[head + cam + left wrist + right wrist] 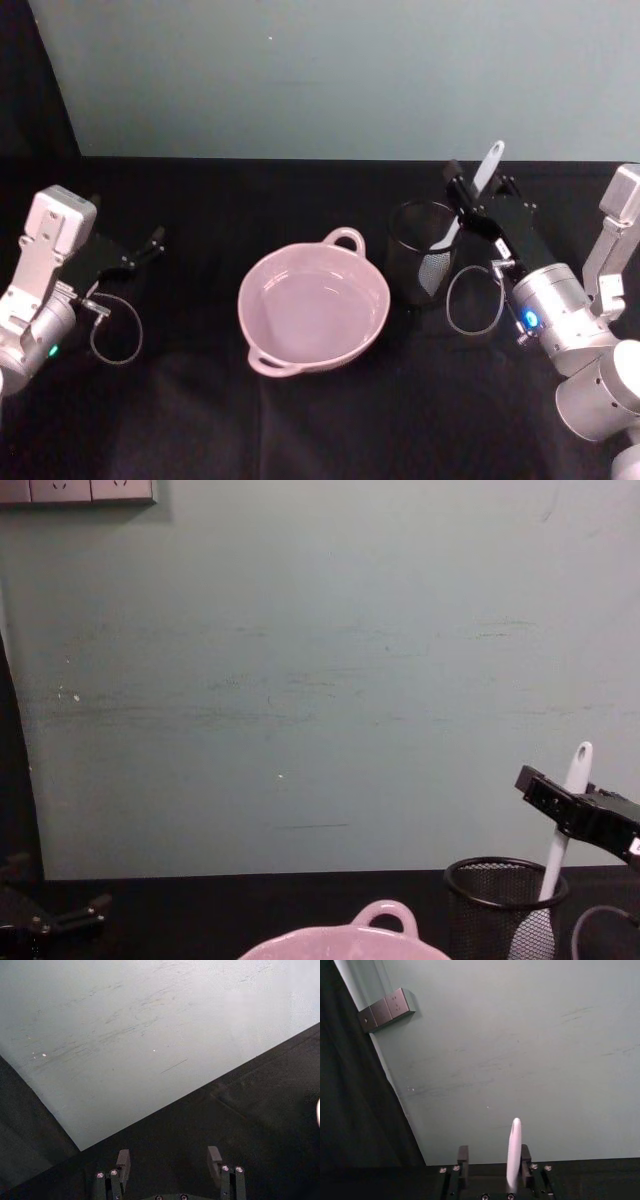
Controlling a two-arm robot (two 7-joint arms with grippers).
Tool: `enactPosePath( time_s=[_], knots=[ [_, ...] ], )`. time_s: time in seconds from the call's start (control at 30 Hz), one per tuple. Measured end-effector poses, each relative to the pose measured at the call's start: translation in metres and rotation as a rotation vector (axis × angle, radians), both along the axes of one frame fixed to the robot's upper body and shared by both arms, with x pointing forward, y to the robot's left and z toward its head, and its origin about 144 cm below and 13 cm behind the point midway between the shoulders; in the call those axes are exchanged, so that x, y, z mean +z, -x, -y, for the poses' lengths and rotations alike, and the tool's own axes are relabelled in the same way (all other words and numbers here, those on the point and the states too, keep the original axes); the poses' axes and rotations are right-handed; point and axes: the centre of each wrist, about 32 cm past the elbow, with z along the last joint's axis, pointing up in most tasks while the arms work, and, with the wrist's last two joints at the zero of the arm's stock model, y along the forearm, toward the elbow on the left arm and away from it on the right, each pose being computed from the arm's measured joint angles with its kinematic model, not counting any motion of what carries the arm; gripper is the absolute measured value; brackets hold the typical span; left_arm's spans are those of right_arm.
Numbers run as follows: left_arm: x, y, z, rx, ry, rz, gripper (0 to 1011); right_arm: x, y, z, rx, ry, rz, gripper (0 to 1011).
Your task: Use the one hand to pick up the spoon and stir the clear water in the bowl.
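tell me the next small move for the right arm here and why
Probably close the right gripper on the spoon and lift it straight up: the handle stands between its open fingers, while the head sits down in the mesh cup, beside the bowl.

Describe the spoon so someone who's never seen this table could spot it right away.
On the black table, right of the pink bowl, stands a black mesh cup. The spoon rises from it, between the right pincer fingers: the only slim white thing there.
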Motion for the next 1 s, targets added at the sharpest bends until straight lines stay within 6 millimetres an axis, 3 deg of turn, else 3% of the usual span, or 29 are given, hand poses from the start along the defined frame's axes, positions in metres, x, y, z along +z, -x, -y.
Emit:
enactPosePath(
  time_s=[0.3, 0.47, 0.73, 1.0],
  knots=[
    [0.000, 0.000, 0.000, 0.000, 0.000, 0.000, 1011, 0.000, 0.000, 0.000, 0.000, 0.000, 0.000, 885],
    [0.000, 0.000, 0.000, 0.000, 0.000, 0.000, 1011, 0.000, 0.000, 0.000, 0.000, 0.000, 0.000, 993],
    [0.000, 0.000, 0.000, 0.000, 0.000, 0.000, 1011, 0.001, 0.000, 0.000, 0.002, 0.004, 0.001, 1002],
    [0.000, 0.000, 0.000, 0.000, 0.000, 0.000, 1011, 0.019, 0.005, -0.005, 0.020, 0.051, -0.008, 1003]
  ],
)
